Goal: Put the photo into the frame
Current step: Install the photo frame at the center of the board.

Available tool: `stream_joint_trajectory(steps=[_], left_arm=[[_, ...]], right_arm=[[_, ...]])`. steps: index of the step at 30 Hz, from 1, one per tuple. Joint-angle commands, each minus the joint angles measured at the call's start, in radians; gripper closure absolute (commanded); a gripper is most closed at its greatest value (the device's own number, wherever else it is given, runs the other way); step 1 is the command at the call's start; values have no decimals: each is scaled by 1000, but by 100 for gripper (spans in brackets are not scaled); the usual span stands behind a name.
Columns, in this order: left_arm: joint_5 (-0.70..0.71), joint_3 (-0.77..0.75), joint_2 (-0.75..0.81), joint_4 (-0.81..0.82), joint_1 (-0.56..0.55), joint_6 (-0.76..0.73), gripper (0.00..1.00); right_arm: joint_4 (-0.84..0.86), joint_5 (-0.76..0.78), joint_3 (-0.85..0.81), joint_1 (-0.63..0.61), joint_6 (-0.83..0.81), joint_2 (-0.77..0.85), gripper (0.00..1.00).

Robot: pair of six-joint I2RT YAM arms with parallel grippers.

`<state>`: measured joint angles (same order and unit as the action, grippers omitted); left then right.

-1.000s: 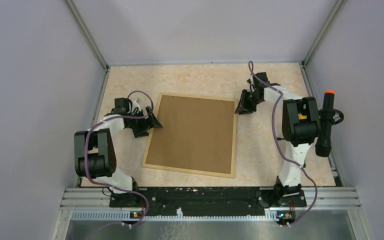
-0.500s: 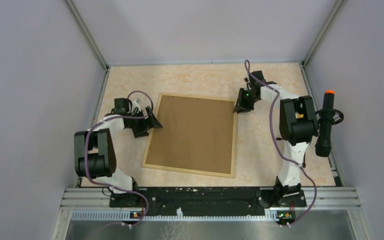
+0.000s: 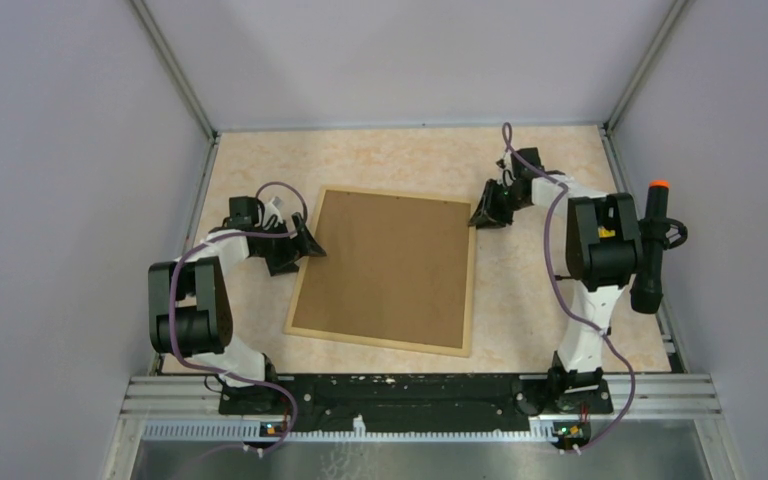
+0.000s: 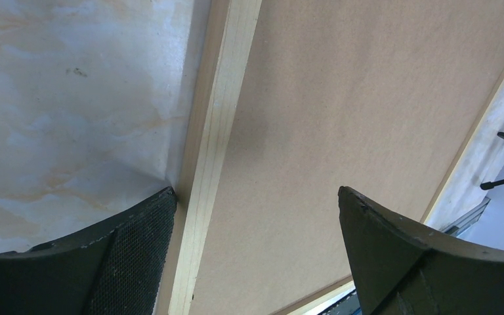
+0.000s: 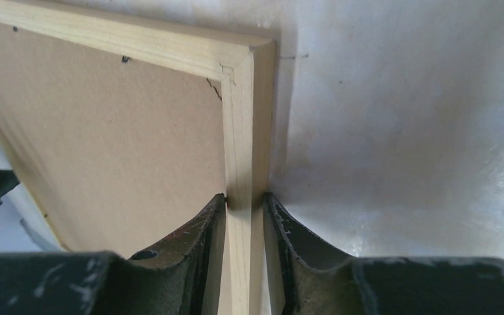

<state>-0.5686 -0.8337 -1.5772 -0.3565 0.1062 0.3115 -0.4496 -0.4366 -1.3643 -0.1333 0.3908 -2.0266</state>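
The frame (image 3: 470, 285) of light wood lies flat on the table with a plain brown backing board (image 3: 385, 265) filling it. The photo is not in view. My left gripper (image 3: 310, 243) is open and straddles the frame's left rail (image 4: 220, 118), one finger on the table side and one over the board (image 4: 354, 98). My right gripper (image 3: 482, 214) is shut on the frame's right rail (image 5: 243, 118) just below its far right corner, one finger on the board side (image 5: 118, 131) and one outside.
A black handle with an orange tip (image 3: 653, 245) hangs by the right arm near the right wall. Grey walls enclose the table on three sides. A metal rail runs along the near edge (image 3: 410, 395).
My right wrist shifted slightly toward the far left and came back, still at the frame's far right corner. The frame and my left arm have barely moved.
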Motion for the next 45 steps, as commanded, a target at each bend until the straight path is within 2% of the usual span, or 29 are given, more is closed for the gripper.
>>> stream_joint_trajectory(steps=[1,9,15,20,33,45], left_arm=[[-6,31,-24,-29,-4,-10,3],[-3,29,-20,-30,-2,-11,3],[-12,33,-18,-25,-3,-9,3],[-10,34,-15,-26,-2,-10,3],[-9,35,-11,-27,-3,-11,3],[-16,33,-41,-25,-3,-12,3]], right_arm=[[21,-109,48,20,14,26,71],[-2,-49,37,37,-6,71,73],[20,-23,60,46,-11,58,81],[7,29,45,39,-25,33,79],[-78,280,-34,-37,-33,-39,79],[-237,519,-260,-146,-109,-243,76]])
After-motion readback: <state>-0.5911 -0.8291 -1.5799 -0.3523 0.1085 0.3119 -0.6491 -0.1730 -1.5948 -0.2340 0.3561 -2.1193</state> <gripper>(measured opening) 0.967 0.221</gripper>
